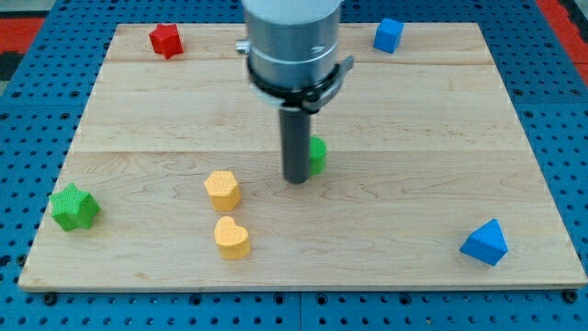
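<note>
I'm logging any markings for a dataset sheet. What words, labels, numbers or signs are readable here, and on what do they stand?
None: no text, number or logo can be read anywhere in the camera view.
The wooden board, the red block, both blue blocks, the green star block and both yellow blocks are plain.
My tip stands against a green block; the rod and grey housing show no print.

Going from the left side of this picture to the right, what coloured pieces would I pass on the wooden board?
Green star → red star → blue cube → blue triangle. I leave out the two yellow blocks, which overlap in left-right position, and the green block partly hidden behind my tip.
</note>
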You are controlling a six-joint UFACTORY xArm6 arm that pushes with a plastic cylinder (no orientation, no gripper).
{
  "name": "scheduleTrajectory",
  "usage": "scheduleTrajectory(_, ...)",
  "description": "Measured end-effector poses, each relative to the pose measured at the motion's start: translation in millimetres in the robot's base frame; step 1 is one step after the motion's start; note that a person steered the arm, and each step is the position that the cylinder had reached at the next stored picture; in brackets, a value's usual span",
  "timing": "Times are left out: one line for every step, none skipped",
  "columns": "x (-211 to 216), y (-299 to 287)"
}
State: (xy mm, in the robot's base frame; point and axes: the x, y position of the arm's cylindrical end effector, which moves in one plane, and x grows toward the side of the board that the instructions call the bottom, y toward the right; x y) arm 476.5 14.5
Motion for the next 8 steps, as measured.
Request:
scheduleTrajectory(-25.8, 42.5)
scheduleTrajectory(-24.5, 29.8)
scheduleTrajectory(-14.6, -4.7)
scheduleTrajectory(-14.6, -18.6)
scheduleTrajectory(-28.1, -32.2)
scheduleTrajectory(-38.1, -34.9)
scheduleTrajectory(-21.2, -12.8)
scheduleTrajectory(-14.7, 36.9)
